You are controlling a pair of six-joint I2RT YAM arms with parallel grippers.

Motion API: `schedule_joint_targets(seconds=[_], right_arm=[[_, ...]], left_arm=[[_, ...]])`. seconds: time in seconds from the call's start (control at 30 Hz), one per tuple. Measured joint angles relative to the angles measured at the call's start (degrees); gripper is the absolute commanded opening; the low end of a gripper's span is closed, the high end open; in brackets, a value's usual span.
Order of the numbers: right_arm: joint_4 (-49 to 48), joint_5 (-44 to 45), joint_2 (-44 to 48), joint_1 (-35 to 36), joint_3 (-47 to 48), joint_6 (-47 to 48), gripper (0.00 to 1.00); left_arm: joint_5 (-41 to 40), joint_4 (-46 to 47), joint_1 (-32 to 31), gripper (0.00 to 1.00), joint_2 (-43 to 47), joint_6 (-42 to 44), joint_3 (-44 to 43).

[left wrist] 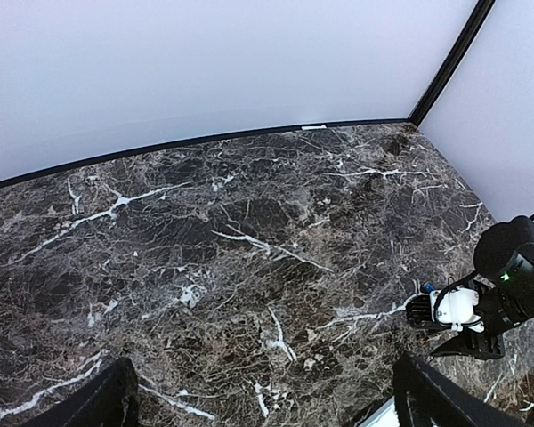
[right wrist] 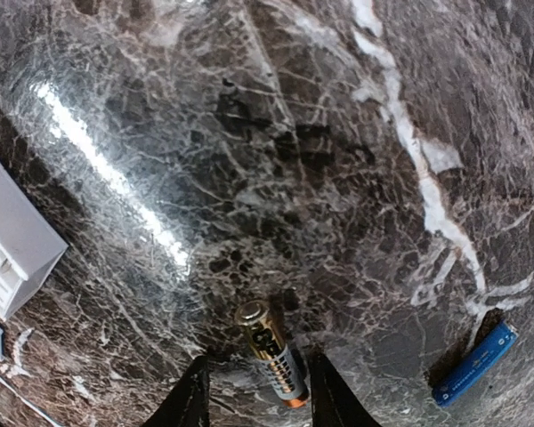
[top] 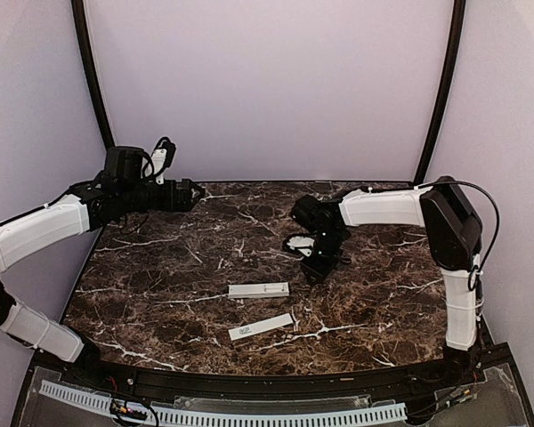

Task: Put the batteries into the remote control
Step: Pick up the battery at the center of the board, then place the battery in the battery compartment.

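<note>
Remote control point(top: 258, 290) lies near the middle of the marble table point(top: 160, 267) in the top view, its long side running left to right, with a flat white strip point(top: 261, 326) just nearer than it. The right gripper point(top: 316, 264) is down at the tabletop, just to the right of the remote. The left gripper point(top: 189, 194) hangs over the far left of the table, well apart from everything.

The left wrist view shows only bare marble between that gripper's fingers point(left wrist: 102, 405), which stand as wide as they go and hold nothing.

The right wrist view shows the work. A gold-and-black battery point(right wrist: 271, 356) lies on the marble between the right fingers point(right wrist: 194, 396), with the jaws partly closed on either side of it. Whether the pads actually bear on it I cannot tell. A blue battery point(right wrist: 474, 363) lies apart from it, outside the jaws, and the remote's end shows at the edge of this view.

Such a battery is probably light, rigid and smooth. Being round, it will likely roll or squirt out of a loose pinch, so taking it across the middle of the barrel, pads square to it, looks safest
</note>
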State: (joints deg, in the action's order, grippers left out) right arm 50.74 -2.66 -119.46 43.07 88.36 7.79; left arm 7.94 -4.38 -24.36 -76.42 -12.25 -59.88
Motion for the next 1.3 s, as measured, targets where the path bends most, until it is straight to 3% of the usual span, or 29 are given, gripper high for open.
schedule_joint_targets(seconds=[0.37, 0.93, 1.3], right_arm=[[-0.5, 2.4, -0.6, 0.7, 0.0, 2.3, 0.0], [-1.1, -2.8, 0.8, 2.4, 1.8, 5.6, 0.0], [-4.1, -2.2, 1.1, 11.2, 8.1, 14.6, 0.0]], left_arm=[[1.0, 0.0, 0.2, 0.99, -0.5, 0.0, 0.0], [2.8, 0.1, 0.4, 0.99, -0.5, 0.0, 0.0], [3.3, 0.1, 0.4, 0.99, -0.5, 0.0, 0.0]])
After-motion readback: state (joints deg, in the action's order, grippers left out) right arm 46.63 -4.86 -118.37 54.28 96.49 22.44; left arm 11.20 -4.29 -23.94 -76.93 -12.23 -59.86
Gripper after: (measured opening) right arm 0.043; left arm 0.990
